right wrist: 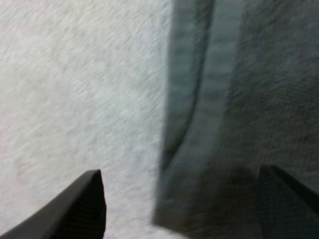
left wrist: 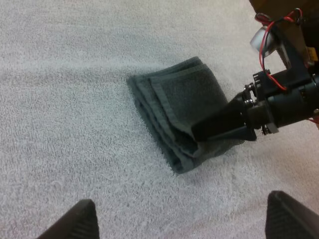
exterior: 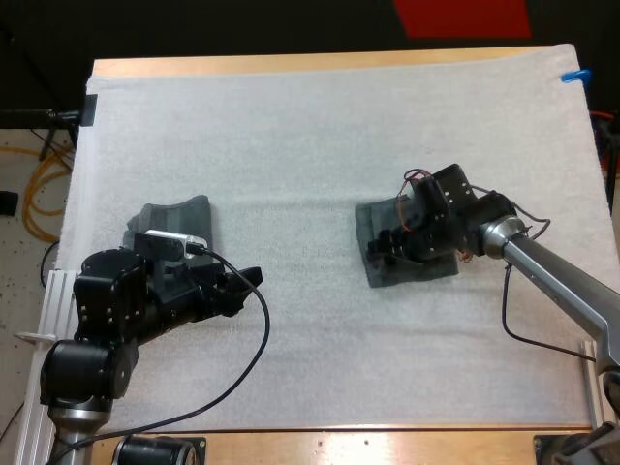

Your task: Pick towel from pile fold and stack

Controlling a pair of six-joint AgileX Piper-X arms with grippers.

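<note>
Crumpled towel (exterior: 179,215) lies mid-left on the mat (exterior: 310,136). Just below it is the left gripper (exterior: 247,281), jaws spread, holding nothing, facing the folded towel (exterior: 374,221) right of centre. Right gripper (exterior: 386,250) is low over that towel's edge, jaws spread, one finger over mat, one over towel.

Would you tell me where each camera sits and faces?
High view: behind both arms, looking forward and down over the mat; both arms show.
Left wrist view: on the left arm, facing the folded towel; left gripper open.
Right wrist view: on the right arm, close above the towel's edge; right gripper open.
Shared: the folded towel, in all three.
</note>
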